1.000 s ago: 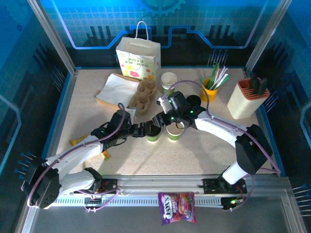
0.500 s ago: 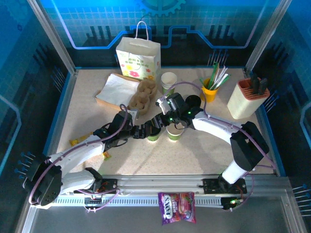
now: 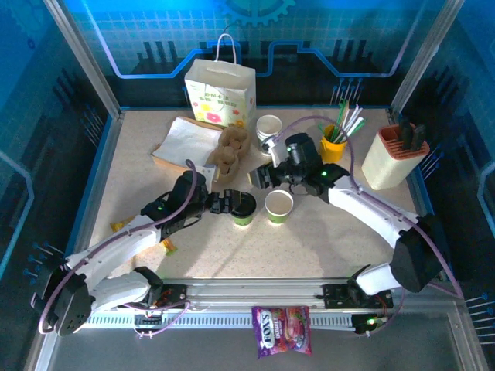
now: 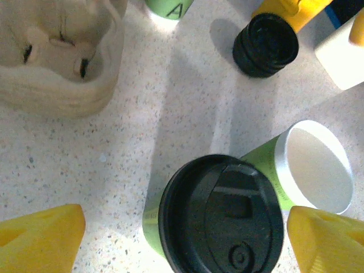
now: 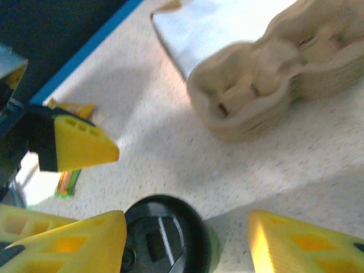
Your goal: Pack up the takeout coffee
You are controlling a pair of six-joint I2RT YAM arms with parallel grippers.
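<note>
A green-and-white paper cup with a black lid stands at mid-table. My left gripper is open above it. In the left wrist view the lidded cup sits between the yellow fingertips, with a gap on each side. Right beside it stands a second green cup, open and lidless, also in the left wrist view. My right gripper hovers open just behind the cups; the lidded cup shows below its fingers.
A cardboard cup carrier lies on a white flat bag behind the cups. A third lidless cup, the flowered paper bag, the yellow straw cup and a stack of black lids stand behind. A ribbed holder is at the right.
My right gripper has lifted off the lidded cup, drawn back toward the rear right and opened wider. My left gripper has risen and opened slightly above that cup.
</note>
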